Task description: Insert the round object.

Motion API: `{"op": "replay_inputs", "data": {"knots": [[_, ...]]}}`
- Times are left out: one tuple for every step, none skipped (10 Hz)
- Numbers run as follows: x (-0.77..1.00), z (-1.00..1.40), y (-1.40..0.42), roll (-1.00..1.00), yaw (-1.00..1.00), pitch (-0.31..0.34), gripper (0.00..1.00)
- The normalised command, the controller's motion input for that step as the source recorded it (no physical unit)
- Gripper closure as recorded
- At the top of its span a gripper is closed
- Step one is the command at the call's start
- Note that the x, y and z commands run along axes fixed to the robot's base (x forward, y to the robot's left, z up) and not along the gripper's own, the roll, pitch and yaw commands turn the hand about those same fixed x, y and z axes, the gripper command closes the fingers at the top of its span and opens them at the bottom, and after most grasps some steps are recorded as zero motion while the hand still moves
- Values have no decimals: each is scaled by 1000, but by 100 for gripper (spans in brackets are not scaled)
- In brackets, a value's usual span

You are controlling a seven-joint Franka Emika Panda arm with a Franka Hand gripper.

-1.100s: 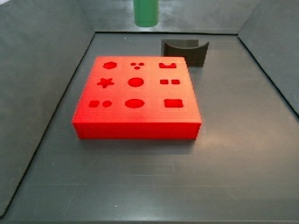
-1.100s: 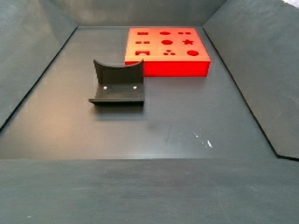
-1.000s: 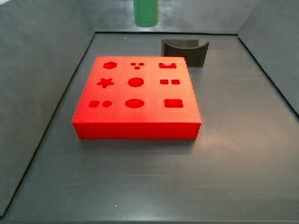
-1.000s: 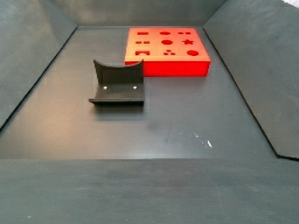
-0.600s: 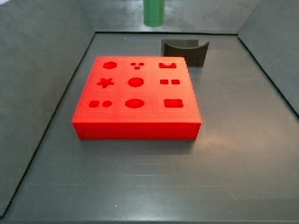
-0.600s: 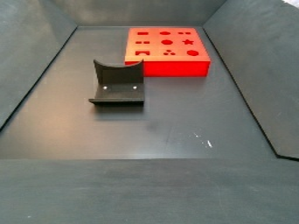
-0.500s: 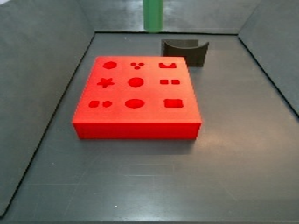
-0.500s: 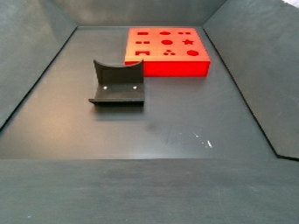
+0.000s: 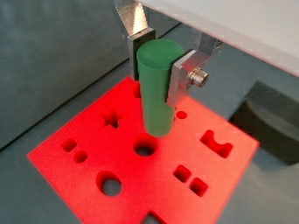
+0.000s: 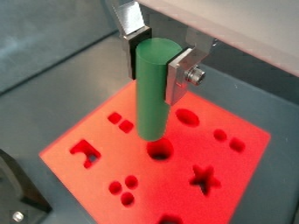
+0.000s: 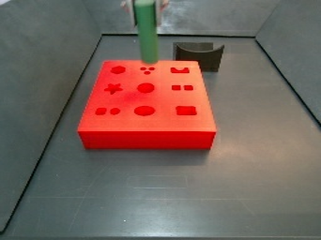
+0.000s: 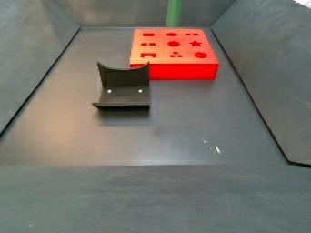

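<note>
My gripper [image 9: 162,63] is shut on the round object, a plain green peg [image 9: 156,92], held upright between the silver fingers; it shows the same way in both wrist views [image 10: 153,87]. The peg hangs above the red block [image 9: 128,157], its lower end just over a round hole [image 9: 143,150] near the block's middle [image 10: 159,152]. In a side view the peg [image 11: 146,33] stands above the block's far edge [image 11: 145,103]. In a side view only its lower end [image 12: 174,12] shows at the top, behind the red block [image 12: 174,52].
The dark L-shaped fixture [image 12: 122,86] stands on the grey floor beside the red block [image 11: 201,53]. It shows in both wrist views [image 9: 271,122] at the frame edge [image 10: 14,197]. Sloped grey walls [image 11: 44,141] bound the floor.
The peg has come down and forward from the top edge of the side view, now hanging over the red block's far part. It has entered the top of a side view.
</note>
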Motion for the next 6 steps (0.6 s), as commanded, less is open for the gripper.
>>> {"op": "replay_inputs", "data": {"knots": [[-60,-231,0,-37,-6,-10,100],[0,0,-9,11,0,0,100],[43,-106,-120,76,0,0,100],[46,-291,-203,107,0,-31,100],[0,-203,-103,83,0,0,100],[0,-117,0,50,-26,0,100]]}}
